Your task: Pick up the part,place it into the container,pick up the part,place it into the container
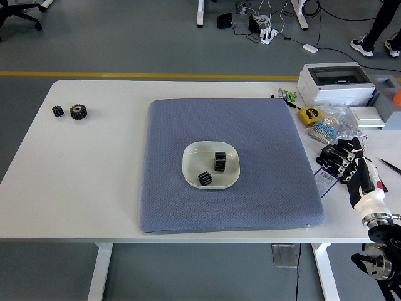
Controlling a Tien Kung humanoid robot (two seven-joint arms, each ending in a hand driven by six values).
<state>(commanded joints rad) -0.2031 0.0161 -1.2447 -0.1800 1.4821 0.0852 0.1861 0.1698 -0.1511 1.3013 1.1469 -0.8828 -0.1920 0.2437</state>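
I am holding my right hand (352,166) low over the right side of the white table (94,169), just off the right edge of the blue-grey mat (229,194). Its black fingers (334,157) are loosely spread and pointing left and away from me, and they are gripping nothing. The white wrist section behind them is running back toward the near right corner of the view, where my arm is leaving the table's edge. My left arm is not showing anywhere.

The white container (190,164), a shallow dish with rounded corners, is sitting near the middle of the mat. Two black gears are lying inside it: the larger gear (219,161) is resting right of centre in the dish, and the smaller gear (205,179) is lying toward its near rim, a little to the left of the first. The two are close together, but I cannot tell whether they are touching.

Far off to the left, on bare table well apart from the mat, two more gears are sitting side by side: a small dark gear (57,111) and, just right of it, a bigger gear with a light hub (78,111).

Near my hand, at the table's right end, a yellow tape measure (307,115) is lying beside a clear bag of small parts (333,126), and a white box with a dark window (335,83) is standing at the far right.
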